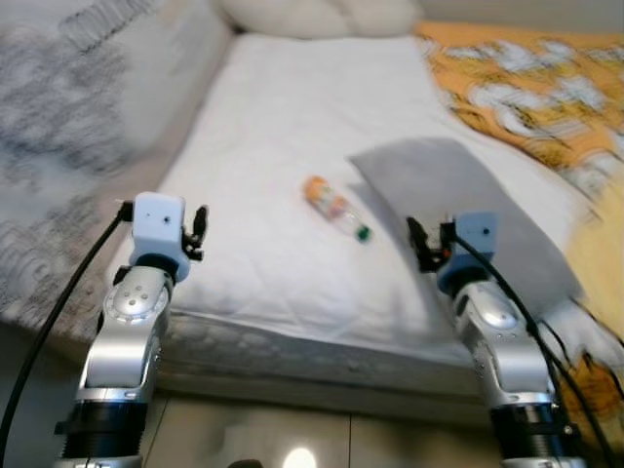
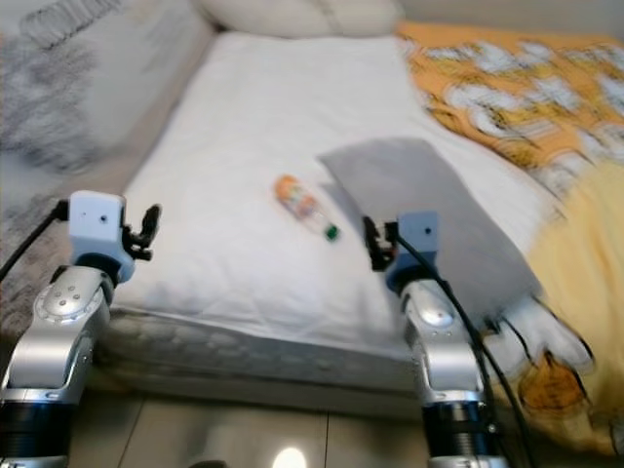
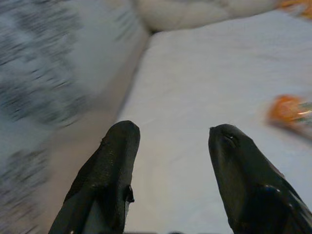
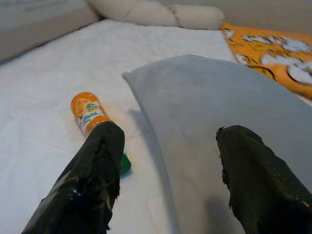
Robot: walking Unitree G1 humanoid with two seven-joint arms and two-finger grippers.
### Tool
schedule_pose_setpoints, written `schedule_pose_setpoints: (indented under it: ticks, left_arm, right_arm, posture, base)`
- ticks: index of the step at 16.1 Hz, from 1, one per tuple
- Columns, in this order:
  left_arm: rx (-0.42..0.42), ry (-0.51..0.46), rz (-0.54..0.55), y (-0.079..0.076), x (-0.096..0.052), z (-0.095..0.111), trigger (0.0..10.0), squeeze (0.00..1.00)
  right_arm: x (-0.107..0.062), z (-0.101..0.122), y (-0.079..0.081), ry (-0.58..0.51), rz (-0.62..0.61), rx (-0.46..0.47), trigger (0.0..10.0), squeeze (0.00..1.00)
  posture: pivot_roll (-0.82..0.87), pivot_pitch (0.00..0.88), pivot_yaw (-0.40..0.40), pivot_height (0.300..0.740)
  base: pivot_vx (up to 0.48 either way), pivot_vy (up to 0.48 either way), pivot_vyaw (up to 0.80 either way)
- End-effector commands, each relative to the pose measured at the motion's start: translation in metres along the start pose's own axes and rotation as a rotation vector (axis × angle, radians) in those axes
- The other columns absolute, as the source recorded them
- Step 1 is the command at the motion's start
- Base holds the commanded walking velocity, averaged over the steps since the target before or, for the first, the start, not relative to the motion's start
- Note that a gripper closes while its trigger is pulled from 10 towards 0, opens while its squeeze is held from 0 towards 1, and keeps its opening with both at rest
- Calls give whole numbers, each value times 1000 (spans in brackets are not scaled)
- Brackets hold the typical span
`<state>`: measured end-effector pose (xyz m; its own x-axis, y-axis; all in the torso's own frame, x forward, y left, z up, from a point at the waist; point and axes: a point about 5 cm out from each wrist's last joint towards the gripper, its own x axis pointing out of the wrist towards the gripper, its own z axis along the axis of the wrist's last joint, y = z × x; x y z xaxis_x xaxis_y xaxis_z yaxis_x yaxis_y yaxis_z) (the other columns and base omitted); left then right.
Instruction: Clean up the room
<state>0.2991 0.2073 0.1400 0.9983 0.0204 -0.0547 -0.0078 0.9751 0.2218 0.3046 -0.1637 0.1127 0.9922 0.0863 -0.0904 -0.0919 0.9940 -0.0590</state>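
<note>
We stand at the near edge of the bed (image 1: 273, 127), a grey pillow (image 1: 458, 205) right of centre and an orange bottle (image 1: 335, 207) just left of it. The bottle's long axis runs diagonally, orange base far-left, green cap near-right. It lies ahead and left of our right gripper (image 4: 168, 161), the nearer one; both it and the left gripper (image 3: 170, 168) have jaws wide apart, empty.

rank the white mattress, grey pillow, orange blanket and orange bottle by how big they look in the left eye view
1. white mattress
2. grey pillow and orange blanket: look alike in area; the blanket runs out of view, so no ranking between them
3. orange bottle, smallest by far
</note>
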Motion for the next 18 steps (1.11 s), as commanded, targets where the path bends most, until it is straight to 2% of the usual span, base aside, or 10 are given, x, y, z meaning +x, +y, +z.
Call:
schedule_pose_setpoints:
  ticks: [1,4,8,10,13,16,18]
  left_arm:
    - [2,5,-7,0,1,0,10000,0]
    - [10,3,-9,0,1,0,10000,0]
    - [14,4,-15,0,2,0,10000,0]
    - [14,4,-18,0,1,0,10000,0]
    - [17,4,-21,0,1,0,10000,0]
    - [29,5,-32,-2,0,0,10000,0]
    - [38,3,-42,-3,-1,0,10000,0]
  right_arm:
    - [1,1,3,5,13,-14,10000,0]
    - [1,-2,3,11,-6,25,10000,0]
    - [2,-3,3,14,-7,10,10000,0]
    - [1,-2,6,10,32,-34,10000,0]
    - [0,-3,14,20,88,-61,10000,0]
    - [-1,-5,11,26,52,18,10000,0]
    - [-2,-3,9,21,54,17,10000,0]
  posture:
    - [83,0,21,740]
    - [85,0,22,740]
    - [83,0,25,740]
    - [84,0,25,740]
    - [86,0,23,740]
    - [88,0,22,740]
    - [92,0,19,740]
  base:
    - [337,0,800]
    - [334,0,267]
    - [333,0,0]
    - [324,0,0]
    - [325,0,800]
    - [312,0,267]
    - [302,0,0]
